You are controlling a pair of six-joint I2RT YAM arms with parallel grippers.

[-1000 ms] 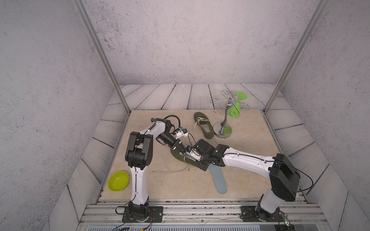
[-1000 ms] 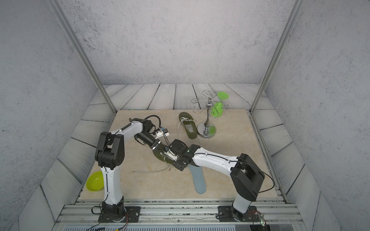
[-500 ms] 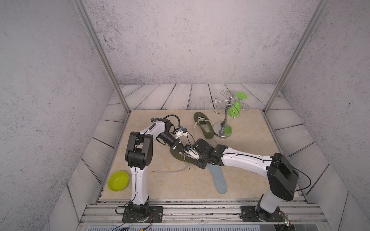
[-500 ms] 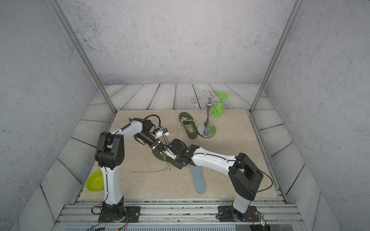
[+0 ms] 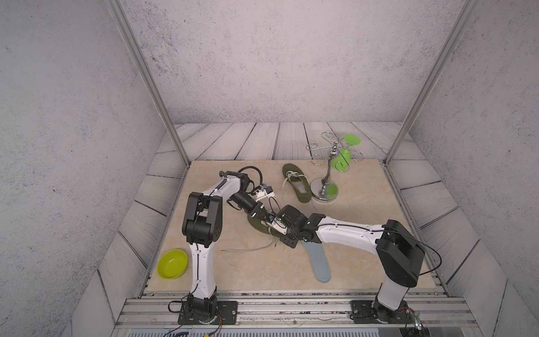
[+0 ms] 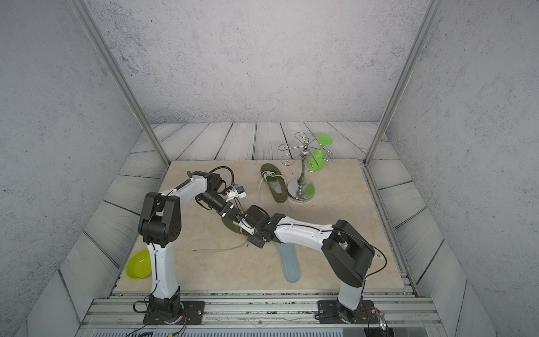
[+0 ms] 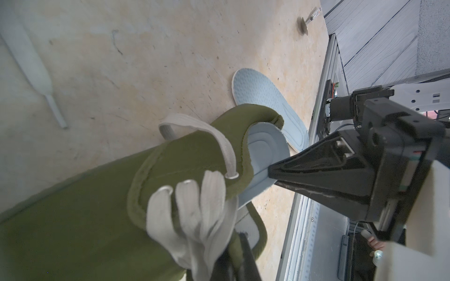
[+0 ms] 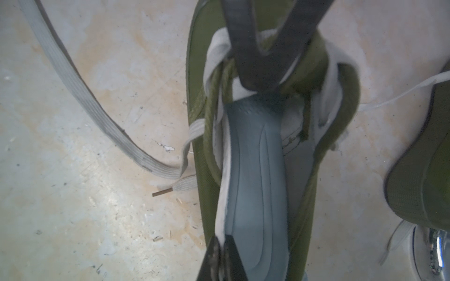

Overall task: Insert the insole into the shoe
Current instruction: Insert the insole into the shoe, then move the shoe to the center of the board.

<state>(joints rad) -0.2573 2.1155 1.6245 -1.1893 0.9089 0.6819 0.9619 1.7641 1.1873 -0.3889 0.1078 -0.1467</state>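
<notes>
An olive shoe [image 5: 254,225] [image 6: 229,224] lies mid-table. My left gripper [image 7: 239,245] [image 5: 267,217] is shut on its tongue and white laces, holding the mouth open. A grey-blue insole [image 8: 255,170] [image 7: 265,155] lies partly inside the shoe [image 8: 199,73], its heel end sticking out. My right gripper [image 8: 221,245] [image 5: 278,232] is shut on the insole's edge at that heel end. The toe of the insole is hidden under the tongue.
Another grey-blue insole [image 5: 319,262] [image 6: 290,262] lies on the table near the right arm. A second olive shoe [image 5: 296,183] sits at the back beside a chrome stand [image 5: 325,186] holding a green glass [image 5: 342,157]. A loose lace [image 5: 248,249] and a lime bowl [image 5: 172,264] lie front left.
My right arm has edged a little leftward toward the shoe with the insole. The left arm and shoe have stayed put.
</notes>
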